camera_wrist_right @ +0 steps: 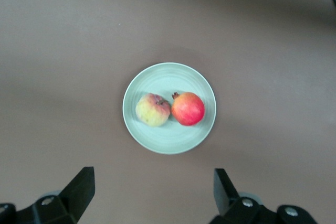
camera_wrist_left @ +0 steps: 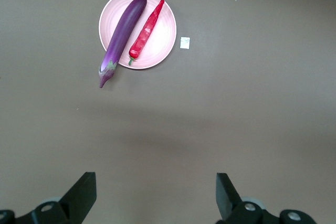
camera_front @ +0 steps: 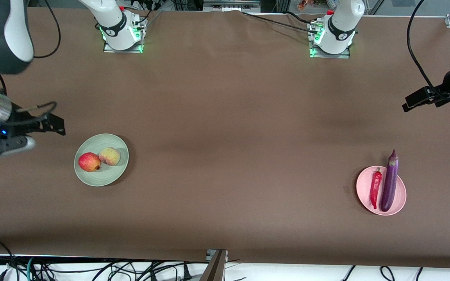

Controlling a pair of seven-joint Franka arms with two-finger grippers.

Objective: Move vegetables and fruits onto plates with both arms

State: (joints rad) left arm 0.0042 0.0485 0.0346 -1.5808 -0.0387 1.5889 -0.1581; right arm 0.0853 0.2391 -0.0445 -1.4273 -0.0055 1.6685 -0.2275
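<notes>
The pale mint green plate (camera_front: 100, 177) lies toward the right arm's end of the table. It holds the red fruit (camera_front: 89, 162) and the peach-like fruit (camera_front: 110, 156), which touch; both show in the right wrist view on the plate (camera_wrist_right: 168, 80). The pink plate (camera_front: 400, 195) lies toward the left arm's end. It holds the red chili (camera_front: 375, 187) and the purple eggplant (camera_front: 390, 181) side by side, and the eggplant's stem end juts over the rim. My right gripper (camera_wrist_right: 155, 190) is open and empty over bare table beside the mint plate. My left gripper (camera_wrist_left: 156, 192) is open and empty over bare table beside the pink plate (camera_wrist_left: 163, 45).
A small white tag (camera_wrist_left: 184, 43) lies on the brown table beside the pink plate. Both arm bases (camera_front: 121, 31) stand along the table edge farthest from the front camera. Cables (camera_front: 92, 269) hang below the nearest edge.
</notes>
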